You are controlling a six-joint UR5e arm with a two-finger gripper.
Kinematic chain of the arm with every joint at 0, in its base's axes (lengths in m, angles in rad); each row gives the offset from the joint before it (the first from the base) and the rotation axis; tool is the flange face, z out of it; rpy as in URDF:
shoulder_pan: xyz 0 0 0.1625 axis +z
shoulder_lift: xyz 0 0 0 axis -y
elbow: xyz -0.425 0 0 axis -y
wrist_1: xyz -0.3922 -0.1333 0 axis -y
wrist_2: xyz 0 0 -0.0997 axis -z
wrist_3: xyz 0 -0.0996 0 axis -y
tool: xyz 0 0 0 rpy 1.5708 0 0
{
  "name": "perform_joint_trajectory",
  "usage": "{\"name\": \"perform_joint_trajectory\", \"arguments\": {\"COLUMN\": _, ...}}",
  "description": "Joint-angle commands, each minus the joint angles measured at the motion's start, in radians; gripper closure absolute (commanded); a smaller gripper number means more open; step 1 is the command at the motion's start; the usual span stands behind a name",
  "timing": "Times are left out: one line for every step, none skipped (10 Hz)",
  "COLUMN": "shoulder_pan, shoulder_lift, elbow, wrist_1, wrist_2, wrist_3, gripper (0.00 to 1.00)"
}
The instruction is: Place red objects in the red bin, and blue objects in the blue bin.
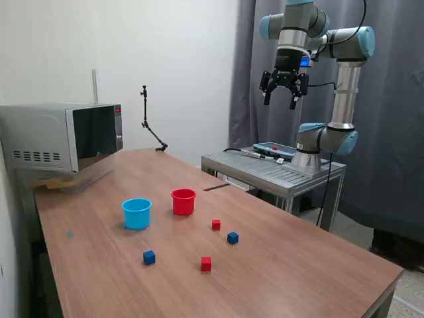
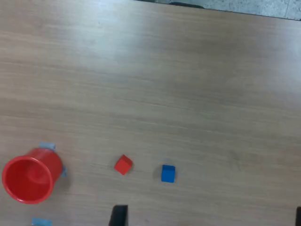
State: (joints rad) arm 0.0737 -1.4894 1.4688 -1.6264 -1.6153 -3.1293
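the tool (image 1: 283, 93) hung high above the far edge of the table (image 1: 311, 265), its fingers spread apart and holding nothing. none of the sorting looked started: all four cubes lay loose on the wood.

in the exterior view the red cup (image 1: 183, 201) and the light blue cup (image 1: 137, 213) stood side by side, apart, the blue one at about 8 o'clock of the red. one red cube (image 1: 216, 224) lay at about 4 o'clock of the red cup, with a dark blue cube (image 1: 232, 238) just beside it at its 4 o'clock. a second red cube (image 1: 206, 264) and a second blue cube (image 1: 149, 258) lay nearer the camera, well apart from each other.

the wrist view showed the red cup (image 2: 29, 178), a red cube (image 2: 123, 165) and a blue cube (image 2: 168, 173) near it. the red cube sat turned at an angle to the frame.

the step in hand was probably reaching for a first cube, most likely the red one nearest the red cup. to do it well, the tool needed to descend straight over that cube, rotated so the fingers met two flat faces rather than corners. the blue neighbour sat close, so the fingers should straddle the red cube along the axis that kept them off it. a low, centred pinch would suit so small a cube.
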Motion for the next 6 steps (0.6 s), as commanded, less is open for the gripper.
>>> {"name": "perform_joint_trajectory", "arguments": {"shoulder_pan": 0.0, "shoulder_lift": 0.0, "elbow": 0.001, "wrist_1": -0.003, "wrist_2": 0.0, "wrist_3": 0.0, "gripper": 0.0}}
{"name": "perform_joint_trajectory", "arguments": {"shoulder_pan": 0.0, "shoulder_lift": 0.0, "elbow": 0.001, "wrist_1": -0.004, "wrist_2": 0.0, "wrist_3": 0.0, "gripper": 0.0}}
{"name": "perform_joint_trajectory", "arguments": {"shoulder_pan": 0.001, "shoulder_lift": 0.0, "elbow": 0.005, "wrist_1": -0.004, "wrist_2": 0.002, "wrist_3": 0.002, "gripper": 0.0}}
{"name": "perform_joint_trajectory", "arguments": {"shoulder_pan": 0.0, "shoulder_lift": -0.006, "elbow": 0.011, "wrist_1": -0.004, "wrist_2": 0.005, "wrist_3": 0.002, "gripper": 0.0}}
{"name": "perform_joint_trajectory", "arguments": {"shoulder_pan": 0.0, "shoulder_lift": -0.008, "elbow": 0.01, "wrist_1": -0.004, "wrist_2": 0.006, "wrist_3": 0.002, "gripper": 0.0}}
{"name": "perform_joint_trajectory", "arguments": {"shoulder_pan": 0.0, "shoulder_lift": -0.008, "elbow": 0.007, "wrist_1": -0.004, "wrist_2": 0.006, "wrist_3": 0.0, "gripper": 0.0}}
